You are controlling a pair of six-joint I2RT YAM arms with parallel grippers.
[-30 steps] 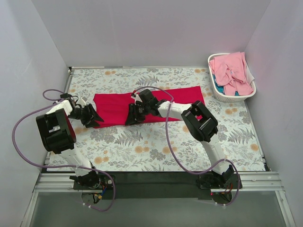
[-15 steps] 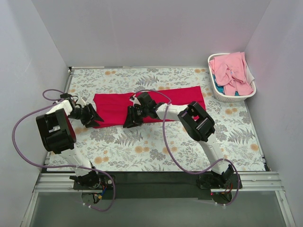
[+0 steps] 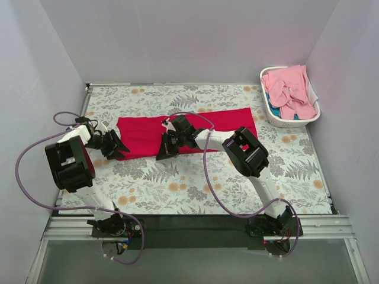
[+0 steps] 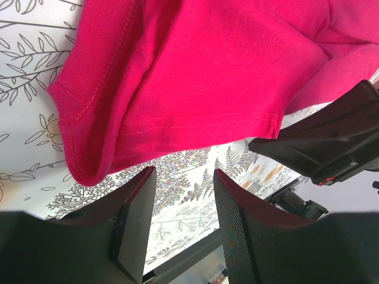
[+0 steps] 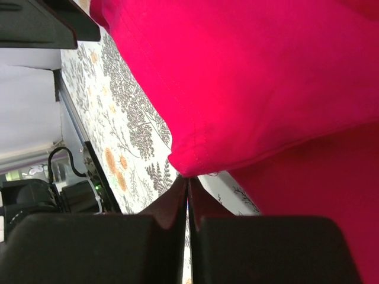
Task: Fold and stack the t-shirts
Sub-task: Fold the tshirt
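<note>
The red t-shirt [image 3: 142, 133] lies as a long band across the middle of the table [image 3: 177, 183]; the pink t-shirts [image 3: 290, 89] wait in the basket [image 3: 269, 115] at the far right. To fold cleanly, both near-edge grips should be firm and lift together. The right gripper [image 3: 161, 155] has its jaws together, seemingly nipping the near hem at mid-band; the left gripper [image 3: 123, 151] stands half-open at the left end, cloth just beyond its fingertips [image 4: 137, 213], nothing held.
</note>
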